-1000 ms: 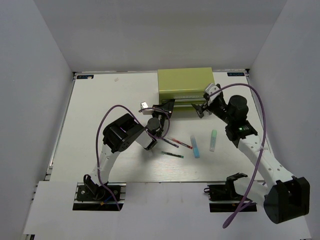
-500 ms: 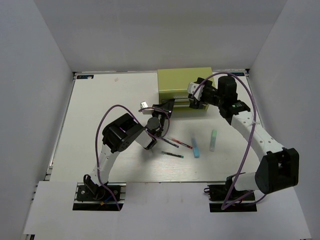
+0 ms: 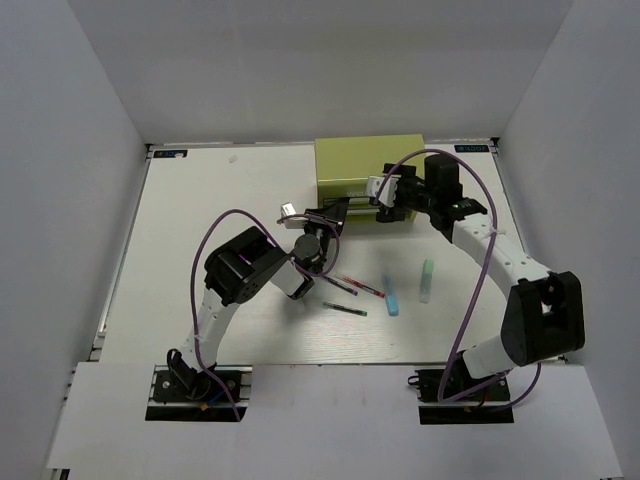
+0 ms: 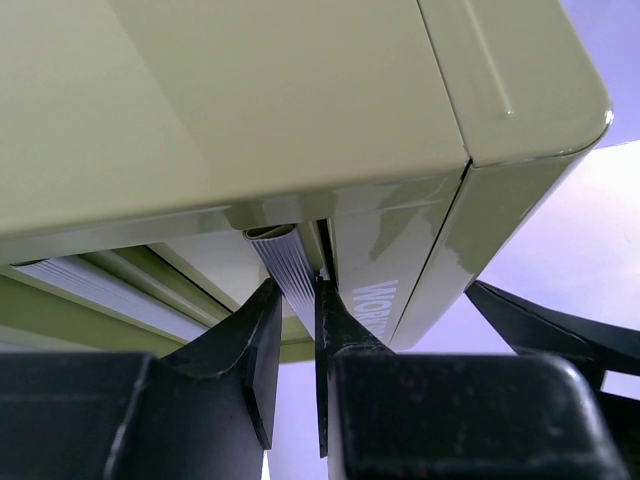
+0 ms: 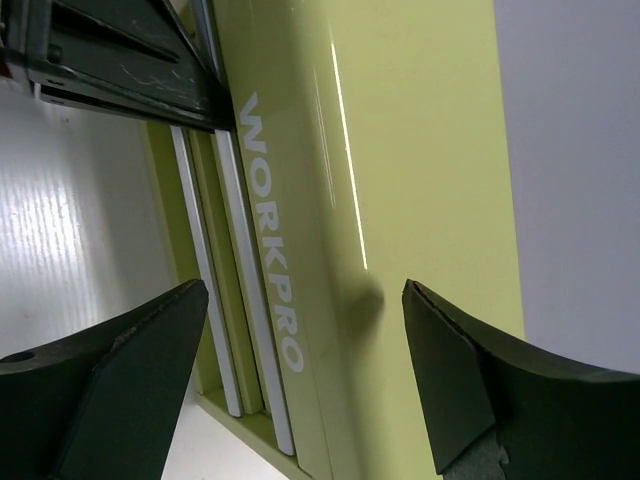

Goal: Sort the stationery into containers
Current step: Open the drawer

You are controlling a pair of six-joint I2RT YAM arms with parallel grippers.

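Stationery (image 3: 391, 302): blue marker (image 3: 391, 294), mint marker (image 3: 427, 280), red pen (image 3: 366, 290), green pen (image 3: 345, 308), one each.

tool chest (image 4: 250, 100) cropped by frame | lettering (image 4: 379, 300) half behind left claw (image 4: 297, 292) | drawer handle (image 4: 283, 262) end hidden between fingers

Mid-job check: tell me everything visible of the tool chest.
The tool chest is a boxy yellow-green glossy metal case with rounded corners, sitting upright at the far edge of the table, white WORKPRO lettering on its front. The left tool is pinched on a ribbed silvery drawer handle; the right tool is open over its front top edge, contact unclear.
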